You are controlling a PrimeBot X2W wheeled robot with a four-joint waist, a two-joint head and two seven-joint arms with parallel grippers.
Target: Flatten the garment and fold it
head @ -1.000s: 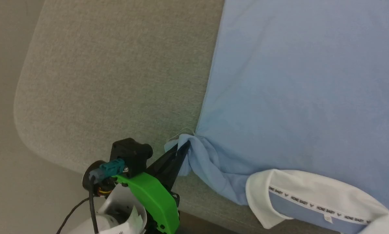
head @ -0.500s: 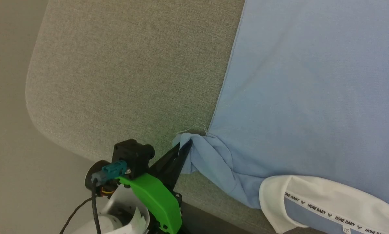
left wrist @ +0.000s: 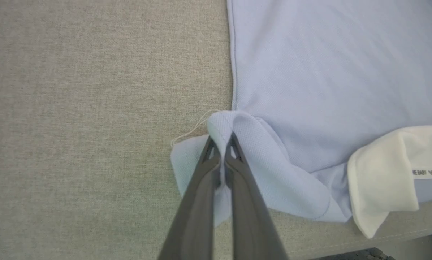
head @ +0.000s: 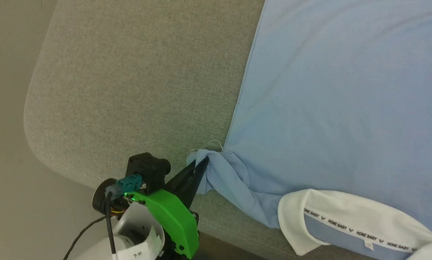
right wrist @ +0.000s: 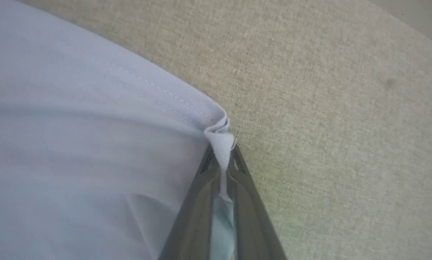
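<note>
Unchanged left grip: left hand (head: 205, 161) stays clamped on the garment (head: 346, 90) sleeve, body spreading rightward; right hand (right wrist: 223, 152) pinches its corner.

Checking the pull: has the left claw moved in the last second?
No. The camera shifted, but against the front edge of the grey cushion the left claw, shut on the garment, keeps the same gap.

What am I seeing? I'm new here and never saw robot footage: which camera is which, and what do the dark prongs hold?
It's a two-armed robot. The picture with the green casing comes from its head; the other two from cameras on each wrist, looking along that gripper's fingers. A light blue polo shirt with a white collar lies on a grey fabric surface. The left gripper is shut on a bunched sleeve; the right gripper is shut on another edge.
</note>
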